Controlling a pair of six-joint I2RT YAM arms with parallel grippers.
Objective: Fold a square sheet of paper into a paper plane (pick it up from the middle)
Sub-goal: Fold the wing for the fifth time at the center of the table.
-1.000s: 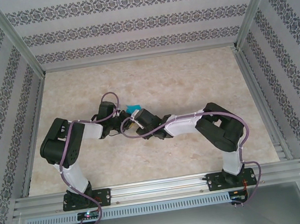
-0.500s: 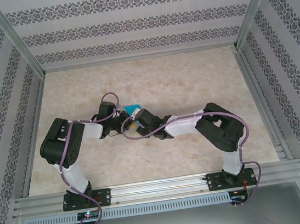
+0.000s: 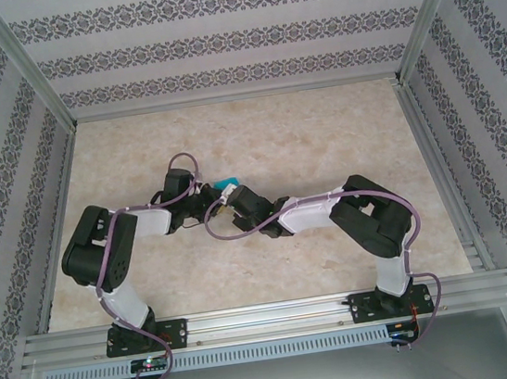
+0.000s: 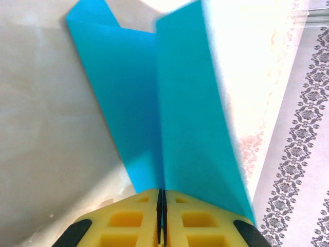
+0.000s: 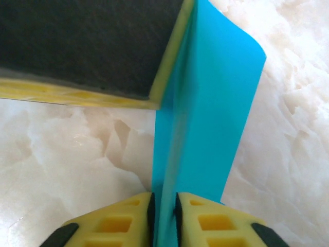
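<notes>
The teal-blue sheet of paper (image 3: 227, 184) is folded and held off the table between both arms at the table's middle. In the left wrist view the paper (image 4: 169, 103) rises from my left gripper (image 4: 161, 198) as two creased flaps, with the yellow fingers (image 4: 123, 221) pressed together on its lower edge. My left gripper (image 3: 206, 201) and right gripper (image 3: 225, 204) meet nose to nose. In the right wrist view my right gripper (image 5: 163, 203) is closing around a narrow strip of the paper (image 5: 205, 103), and the left gripper's black pad (image 5: 92, 46) lies against its far end.
The marble-patterned tabletop (image 3: 321, 134) spreads around the arms. Patterned walls with aluminium posts (image 3: 27, 70) close in the left, right and back. A metal rail (image 3: 270, 316) runs along the near edge at the arm bases.
The left arm's elbow has swung left and lower while its wrist edged toward the back. The right gripper has hardly moved. The left stays closed on the paper while the right is closing on it.
</notes>
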